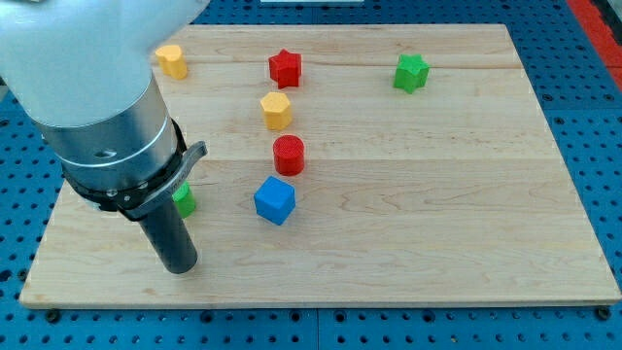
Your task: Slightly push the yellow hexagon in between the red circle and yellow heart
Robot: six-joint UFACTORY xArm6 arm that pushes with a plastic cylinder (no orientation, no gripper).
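Seven blocks can be seen on the wooden board in front of you, and the one you care about, the yellow hexagon, lies near the view's top centre, just above the red circle and just below the red star. The yellow heart is off to the view's upper left, well apart from both. Your tool is a bare rod with nothing to open or close and it holds nothing; my tip rests near the view's bottom left, well apart from the hexagon and touching no block as far as you can tell. A green block sits partly hidden behind the rod, so its shape cannot be read, and a blue cube lies just below the red circle. The main risk, in my judgement, is the approach: a straight run up toward the hexagon could clip that green block or brush the blue cube and red circle, shifting one of your reference blocks. Pushing from the wrong side could also drive the hexagon into the red star. Only a slight nudge toward the view's left is wanted; overshoot would carry it past the gap. The green star at the view's upper right is out of the way.
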